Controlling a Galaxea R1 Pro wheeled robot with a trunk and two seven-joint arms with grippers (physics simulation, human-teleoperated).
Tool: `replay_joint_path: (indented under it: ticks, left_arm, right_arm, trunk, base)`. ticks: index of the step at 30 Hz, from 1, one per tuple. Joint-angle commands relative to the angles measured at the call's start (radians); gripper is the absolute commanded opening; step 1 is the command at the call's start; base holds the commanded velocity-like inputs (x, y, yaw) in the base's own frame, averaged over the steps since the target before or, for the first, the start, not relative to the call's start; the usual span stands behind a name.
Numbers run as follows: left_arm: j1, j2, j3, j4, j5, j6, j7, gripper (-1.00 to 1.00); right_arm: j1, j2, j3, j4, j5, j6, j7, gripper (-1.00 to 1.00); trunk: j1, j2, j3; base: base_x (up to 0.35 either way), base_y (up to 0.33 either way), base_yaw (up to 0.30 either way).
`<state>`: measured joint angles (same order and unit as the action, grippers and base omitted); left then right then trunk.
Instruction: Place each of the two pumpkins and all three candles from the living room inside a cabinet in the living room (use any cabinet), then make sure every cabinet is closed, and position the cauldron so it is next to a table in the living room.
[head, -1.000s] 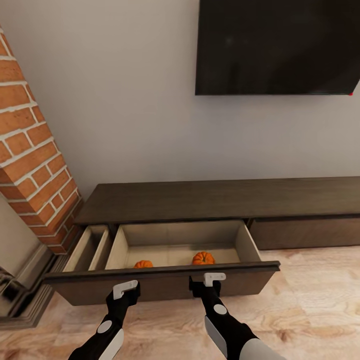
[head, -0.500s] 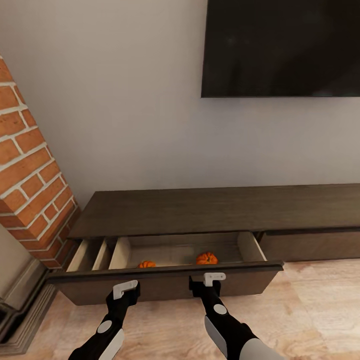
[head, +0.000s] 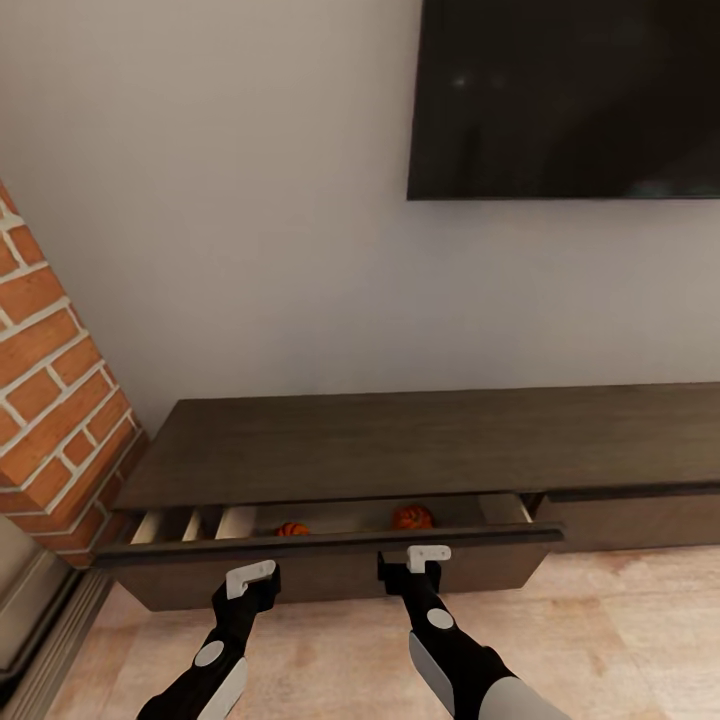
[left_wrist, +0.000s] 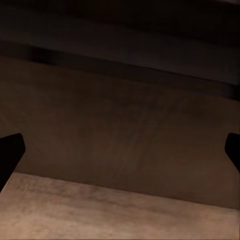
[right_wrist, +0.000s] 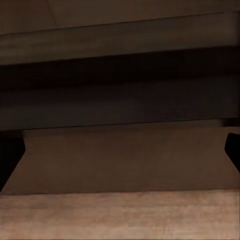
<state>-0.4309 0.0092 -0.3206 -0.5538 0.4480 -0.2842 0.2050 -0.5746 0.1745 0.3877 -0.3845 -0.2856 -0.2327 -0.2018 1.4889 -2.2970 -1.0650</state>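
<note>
Two pumpkins (head: 412, 517) sit inside the cabinet (head: 400, 445) drawer (head: 330, 570), which is open only a narrow gap. The left end effector (head: 250, 577) and right end effector (head: 428, 557) are both against the drawer front, each with its fingers spread wide.

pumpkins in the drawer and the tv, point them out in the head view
left pumpkin (head: 292, 529), head view, on its orange top showing above the drawer front
right pumpkin (head: 412, 517), head view, on its ribbed orange body
tv (head: 570, 95), head view, on the dark screen
</note>
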Motion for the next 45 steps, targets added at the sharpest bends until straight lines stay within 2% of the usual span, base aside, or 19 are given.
replay_joint_path:
  ticks: [1, 11, 24, 38, 40, 42, 43, 44, 45]
  left_arm:
    - [0.0, 0.0, 0.0, 0.0, 0.0, -0.001, 0.0, 1.0]
    - [0.0, 0.001, 0.0, 0.0, 0.0, -0.001, 0.0, 1.0]
    - [0.0, 0.002, 0.0, 0.0, 0.0, -0.002, 0.001, 1.0]
    - [0.0, 0.002, 0.003, 0.0, 0.006, 0.014, -0.001, 1.0]
    - [0.0, 0.002, 0.005, -0.001, 0.008, 0.046, -0.001, 1.0]
    - [-0.001, 0.003, 0.007, -0.005, 0.008, 0.128, -0.001, 1.0]
    - [-0.002, 0.004, 0.008, -0.018, 0.008, 0.227, -0.001, 1.0]
    - [-0.003, 0.005, 0.008, -0.028, 0.009, 0.267, -0.001, 1.0]
    - [-0.005, 0.006, 0.01, -0.057, 0.008, 0.356, -0.001, 1.0]
  right_arm:
    - [-0.001, 0.0, -0.003, -0.002, 0.005, -0.002, -0.001, 1.0]
    - [-0.001, 0.0, -0.003, -0.002, 0.005, -0.002, -0.001, 1.0]
    - [-0.001, 0.0, -0.003, -0.002, 0.005, -0.002, -0.001, 1.0]
    - [-0.001, 0.0, -0.004, -0.002, 0.003, 0.017, -0.003, 1.0]
    - [-0.002, 0.0, -0.005, -0.008, 0.003, 0.056, -0.007, 1.0]
    - [-0.01, 0.0, -0.013, -0.017, 0.0, 0.136, -0.009, 1.0]
    - [-0.024, 0.0, -0.031, -0.025, -0.007, 0.209, -0.01, 1.0]
    - [-0.028, 0.0, -0.04, -0.027, -0.01, 0.234, -0.011, 1.0]
    - [-0.037, 0.0, -0.06, -0.029, -0.015, 0.28, -0.011, 1.0]
  trunk:
    - [0.0, 0.0, 0.0]
    - [0.0, 0.0, 0.0]
    - [0.0, 0.0, 0.0]
    - [0.0, 0.0, 0.0]
    - [0.0, 0.0, 0.0]
    - [0.0, 0.0, 0.0]
    - [0.0, 0.0, 0.0]
    - [0.0, 0.0, 0.0]
    - [0.0, 0.0, 0.0]
  base:
    - [0.255, 0.0, 0.0]
    - [0.245, 0.0, 0.0]
    - [0.088, 0.014, 0.0]
    - [-0.287, 0.0, 0.0]
    - [-0.337, 0.0, 0.0]
    - [-0.339, 0.0, 0.0]
    - [-0.339, 0.0, 0.0]
    - [-0.339, 0.0, 0.0]
    - [-0.326, 0.0, 0.0]
